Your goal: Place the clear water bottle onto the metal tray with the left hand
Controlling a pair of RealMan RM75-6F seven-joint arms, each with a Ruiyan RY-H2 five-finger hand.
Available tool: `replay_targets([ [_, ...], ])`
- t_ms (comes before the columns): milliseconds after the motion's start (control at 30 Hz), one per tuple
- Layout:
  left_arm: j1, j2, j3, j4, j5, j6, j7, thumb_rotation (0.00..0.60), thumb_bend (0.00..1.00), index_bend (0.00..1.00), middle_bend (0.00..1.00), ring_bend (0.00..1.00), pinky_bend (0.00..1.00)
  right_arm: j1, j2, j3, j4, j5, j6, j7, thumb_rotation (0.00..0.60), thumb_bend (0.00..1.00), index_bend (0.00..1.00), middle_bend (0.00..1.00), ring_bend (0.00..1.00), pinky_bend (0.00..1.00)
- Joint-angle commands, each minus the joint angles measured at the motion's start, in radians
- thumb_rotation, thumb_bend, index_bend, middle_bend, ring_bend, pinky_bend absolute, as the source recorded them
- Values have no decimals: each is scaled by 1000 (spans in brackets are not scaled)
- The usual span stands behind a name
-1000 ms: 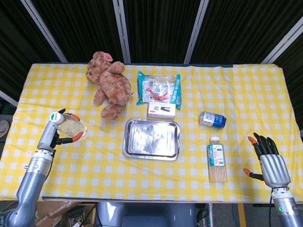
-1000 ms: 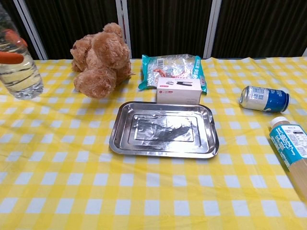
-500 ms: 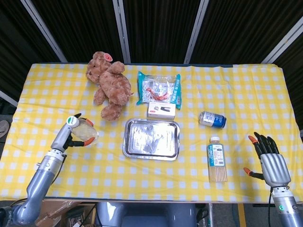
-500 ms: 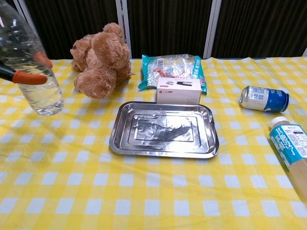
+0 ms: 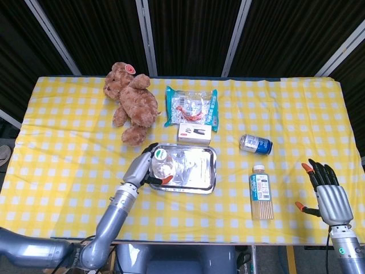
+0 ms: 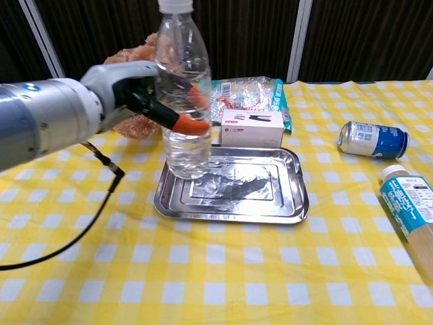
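1. the left hand (image 6: 128,88) holds the clear plastic water bottle with a white cap (image 6: 183,88) upright, its orange-tipped fingers (image 6: 189,124) wrapped round the bottle's middle from the left side.

2. the bottle is above the left end of the shallow rectangular metal tray (image 6: 270,203); in the chest view its base hangs just below the fingers and shows against the tray floor. whether it touches the tray i cannot tell.

3. in the head view the bottle's cap (image 5: 159,154) shows just ahead of the left hand (image 5: 142,169), inside the left edge of the tray (image 5: 199,171).

4. judged from this, the pick-up is done and the carry is still under way. what is left after that is to settle the base flat on the tray, open the fingers, and draw the hand away without tipping the tall bottle.

5. the bottle sits close to the tray's left rim, so a base landing half on the rim could leave it tilted.

6. the right hand (image 5: 329,194) rests apart at the far right of the yellow checked table (image 6: 203,284), fingers spread and holding nothing.
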Motion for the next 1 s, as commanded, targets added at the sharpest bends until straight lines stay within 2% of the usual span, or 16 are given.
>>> replay_targets([
  [33,-77,-124,-48,119,-65,2,13,600,406,560,535,35,16,0,1,1,2,3,-1,1,600,50,97,0,0,0],
  [233,-108,-220,-71,261,-67,9,-3,600,421,567,546,52,16,-3,6,9,15,23,-7,25,600,49,97,0,0,0],
  [433,-94,-232,-84,322,-54,33,-4,600,421,568,541,53,16,-4,7,8,24,28,-11,40,600,49,97,0,0,0],
  [900,-85,-297,-70,466,-35,-103,-77,600,419,546,509,53,16,0,0,8,29,30,-20,29,600,49,97,0,0,0],
  [933,-84,-299,-67,471,-31,-112,-80,600,406,537,499,53,16,0,0,8,30,29,-19,30,600,50,97,0,0,0],
  [1000,-79,-299,-64,475,-27,-126,-86,600,308,496,461,45,16,0,0,7,30,27,-19,32,600,50,97,0,0,0],
])
